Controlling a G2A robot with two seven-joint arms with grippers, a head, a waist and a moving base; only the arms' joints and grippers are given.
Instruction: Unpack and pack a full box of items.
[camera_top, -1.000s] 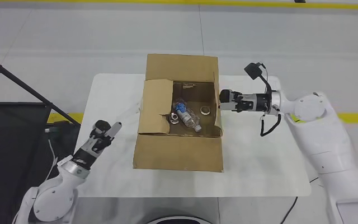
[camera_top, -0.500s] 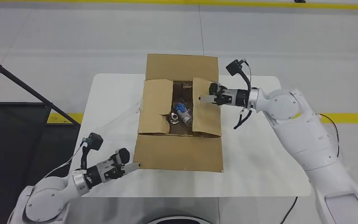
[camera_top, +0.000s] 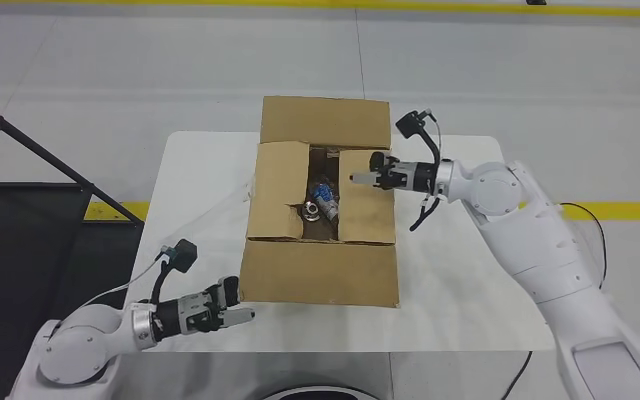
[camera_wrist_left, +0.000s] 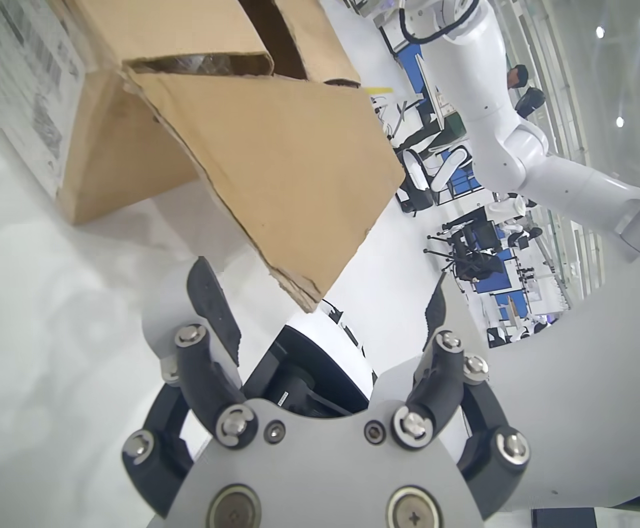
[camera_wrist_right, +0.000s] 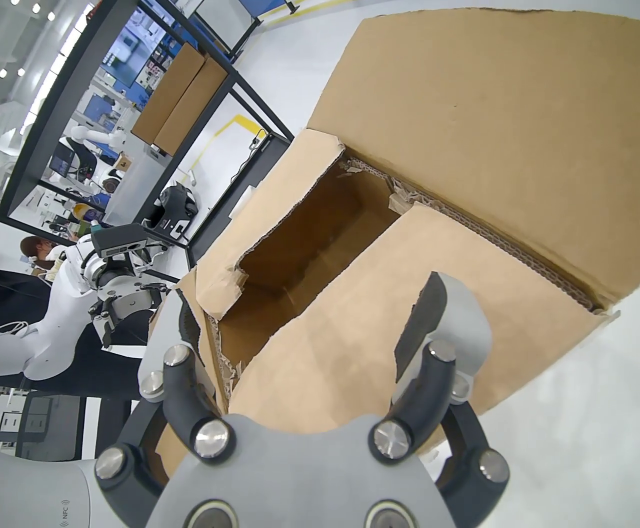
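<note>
The table (camera_top: 470, 290) spreads below both my grippers, and the cardboard box (camera_wrist_left: 95, 165) stands in its middle, between them.

The far flap (camera_top: 325, 120) lies thrown back, away from both sets of fingers. The near flap (camera_top: 320, 272) juts out over the table toward my left gripper (camera_top: 240, 303), and my left fingers (camera_wrist_left: 210, 300) are spread wide with that flap's loose corner sitting just at the gap between them. Nothing is clamped. I judge I am placed low there so the corner can be caught from below and lifted over the opening.

The left side flap (camera_top: 278, 190) is folded in over the box. The right side flap (camera_top: 367, 195) is folded in too, directly under my right gripper (camera_top: 360, 178). Those fingers are also apart and hold nothing. I cannot tell if they touch the cardboard, but holding over it would keep the flap from springing up.

Ahead of my right fingertips, down in the slot between the two side flaps, a bottle (camera_top: 325, 200) with a blue label lies on its side. The load being inside, I take this as the closing part of packing.
</note>
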